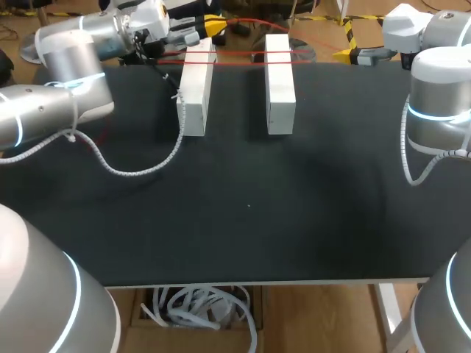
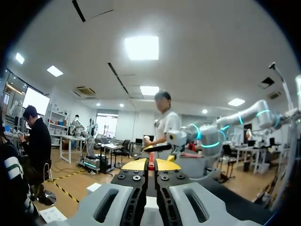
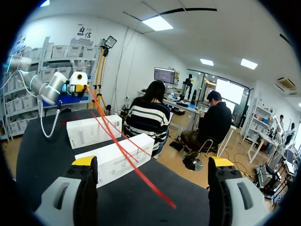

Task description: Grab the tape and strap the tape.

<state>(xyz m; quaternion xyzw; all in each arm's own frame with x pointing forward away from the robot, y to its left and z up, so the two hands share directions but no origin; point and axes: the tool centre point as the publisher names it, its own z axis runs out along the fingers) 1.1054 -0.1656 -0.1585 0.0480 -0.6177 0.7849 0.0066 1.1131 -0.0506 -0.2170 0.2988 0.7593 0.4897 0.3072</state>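
Head view shows a black table (image 1: 243,213) with two white boxes standing side by side near its far edge, the left box (image 1: 195,95) and the right box (image 1: 280,81), set apart with a gap between them. Red tape (image 1: 239,54) runs as thin lines across the far ends of both boxes, over the gap. The left gripper (image 1: 210,28) sits at the far end of the left box, just beside it. In the left wrist view its yellow-tipped fingers (image 2: 136,165) are pressed nearly together, with a sliver of red tape pinched between them (only that sliver shows there). The right gripper (image 1: 346,53) is off to the far right, apart from the right box. In the right wrist view its fingers stand wide apart with the free end of the red tape between them. Ahead of it, the tape runs from the left gripper through the air above the boxes, clear of both fingers.
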